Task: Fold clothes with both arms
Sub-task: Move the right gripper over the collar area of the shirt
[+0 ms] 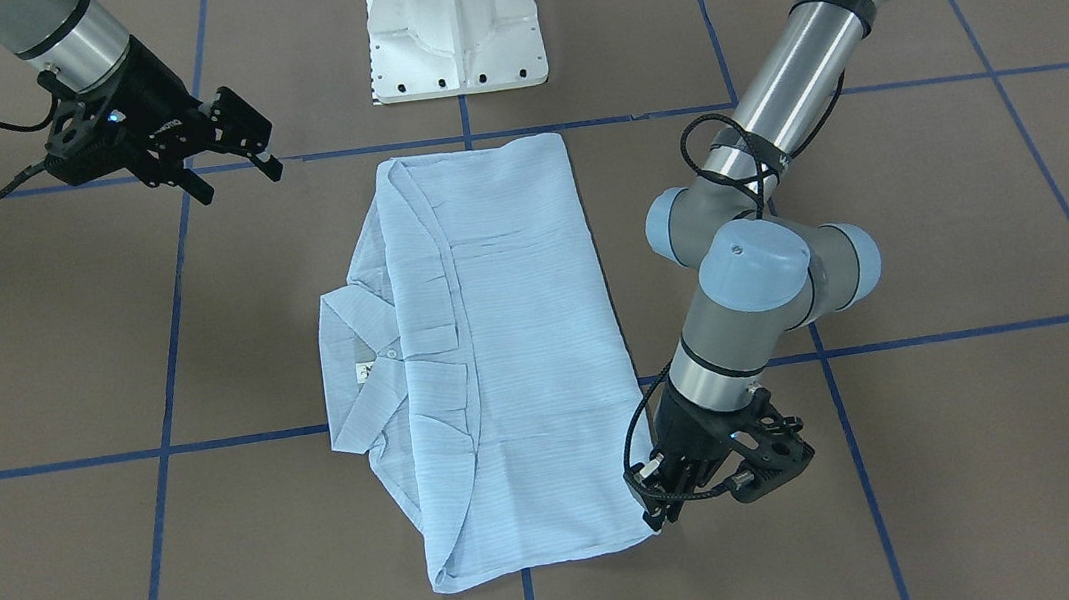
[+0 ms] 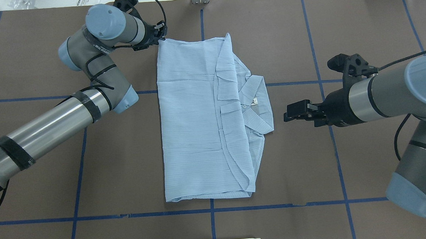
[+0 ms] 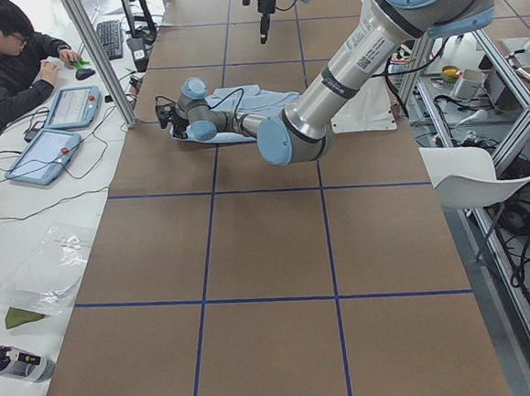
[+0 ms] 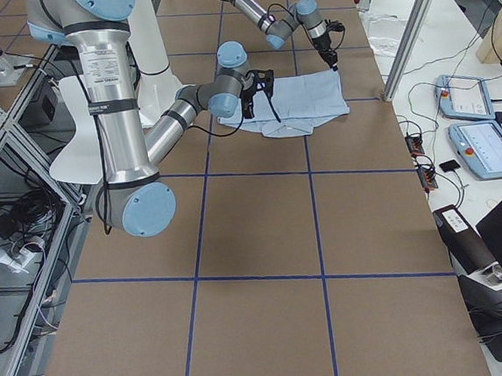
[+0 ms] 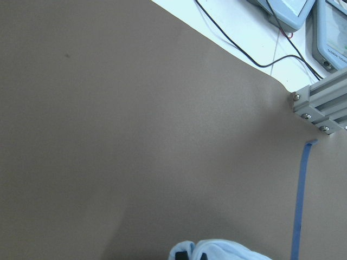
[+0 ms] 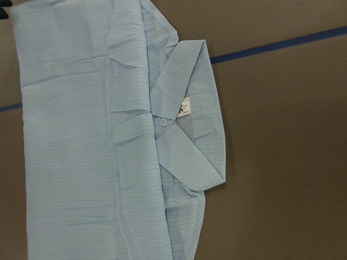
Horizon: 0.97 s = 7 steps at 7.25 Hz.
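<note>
The pale light-blue shirt [image 1: 509,343] lies folded into a long rectangle in the middle of the table, and its collar [image 2: 256,105] sticks out on my right side. My left gripper [image 1: 657,512] points down at the shirt's far left corner [image 2: 162,43]. It looks shut on the fabric there, and the left wrist view shows a bunched bit of shirt [image 5: 222,250] at its bottom edge. My right gripper [image 1: 237,178] hangs open above the bare table on the collar side, apart from the cloth. The right wrist view looks down on the collar [image 6: 187,135].
The white pedestal base [image 1: 453,27] stands at the table's near edge in front of the shirt. Blue tape lines [image 2: 211,210] cross the brown table. A person [image 3: 6,62] sits at a side desk with control tablets [image 3: 55,150], beyond an aluminium post [image 3: 98,55].
</note>
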Each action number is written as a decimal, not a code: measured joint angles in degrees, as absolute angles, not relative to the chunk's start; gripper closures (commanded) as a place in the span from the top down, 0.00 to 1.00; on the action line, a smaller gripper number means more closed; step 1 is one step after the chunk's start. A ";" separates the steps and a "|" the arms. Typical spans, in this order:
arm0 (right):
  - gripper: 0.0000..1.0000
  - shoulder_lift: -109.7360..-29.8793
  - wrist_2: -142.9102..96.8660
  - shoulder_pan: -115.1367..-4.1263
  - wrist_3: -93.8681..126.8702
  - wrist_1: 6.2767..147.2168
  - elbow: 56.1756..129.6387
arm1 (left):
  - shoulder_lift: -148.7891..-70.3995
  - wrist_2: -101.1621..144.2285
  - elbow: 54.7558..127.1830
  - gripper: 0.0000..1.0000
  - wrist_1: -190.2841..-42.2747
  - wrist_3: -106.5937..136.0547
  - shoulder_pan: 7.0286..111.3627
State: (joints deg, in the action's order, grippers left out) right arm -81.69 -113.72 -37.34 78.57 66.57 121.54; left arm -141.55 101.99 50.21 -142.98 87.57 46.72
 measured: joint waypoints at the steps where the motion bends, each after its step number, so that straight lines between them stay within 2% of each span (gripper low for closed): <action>1: 1.00 -79.13 -111.89 -35.97 78.55 69.42 120.94 | -138.73 103.27 54.10 1.00 -142.69 86.77 47.30; 4: 1.00 -64.99 -101.64 -29.13 73.62 88.40 117.39 | -127.08 109.27 71.89 1.00 -138.64 85.81 48.28; 7: 1.00 -56.69 -89.52 -21.33 67.78 91.53 106.14 | -118.31 112.04 86.00 1.00 -135.45 85.70 48.01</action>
State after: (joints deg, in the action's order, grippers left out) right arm -56.69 -89.52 -21.33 67.78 91.53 106.14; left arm -118.31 112.04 86.00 -135.45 85.70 48.01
